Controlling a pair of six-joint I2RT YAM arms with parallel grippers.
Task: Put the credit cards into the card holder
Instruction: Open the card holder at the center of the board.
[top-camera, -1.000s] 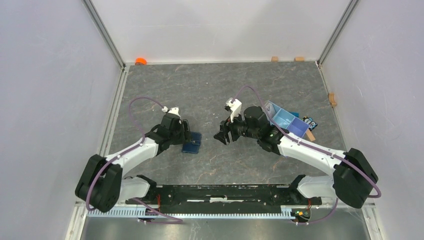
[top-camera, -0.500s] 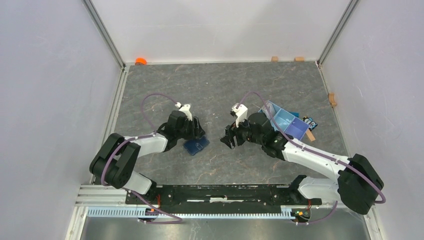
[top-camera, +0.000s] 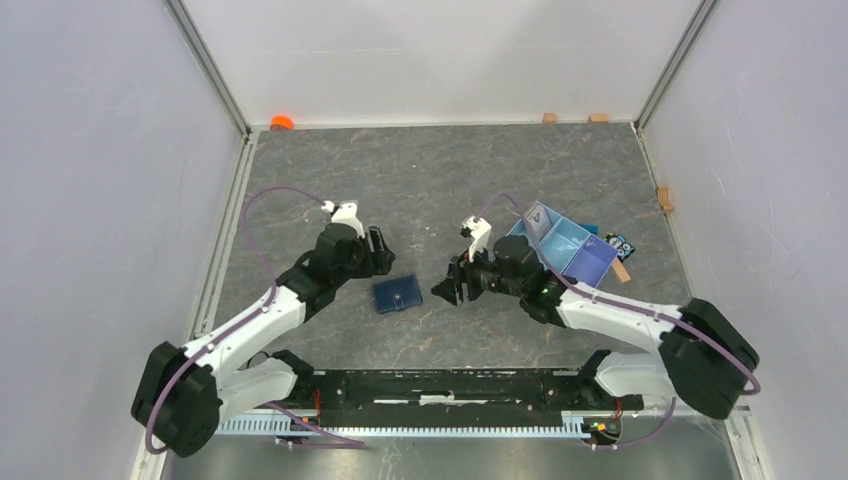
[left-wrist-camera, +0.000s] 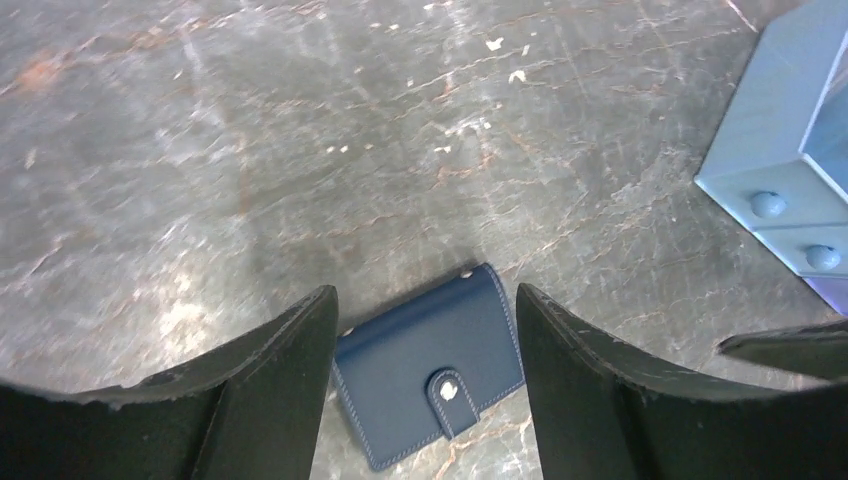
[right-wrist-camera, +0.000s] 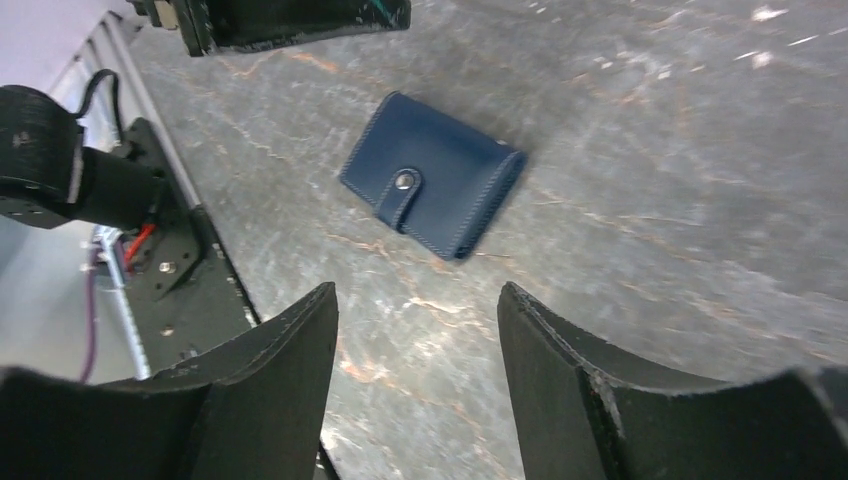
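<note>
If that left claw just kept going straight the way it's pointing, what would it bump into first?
Probably the closed card holder, lying on the table just ahead of the left gripper, framed between its open fingers. Depth is unclear, so it could touch bare table first.

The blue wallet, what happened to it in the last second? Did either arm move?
The left gripper let go of the card holder and drew back, jaws open. The card holder now lies closed on the table, shifted slightly toward the right gripper. The right gripper, open, and the blue tray barely moved.
</note>
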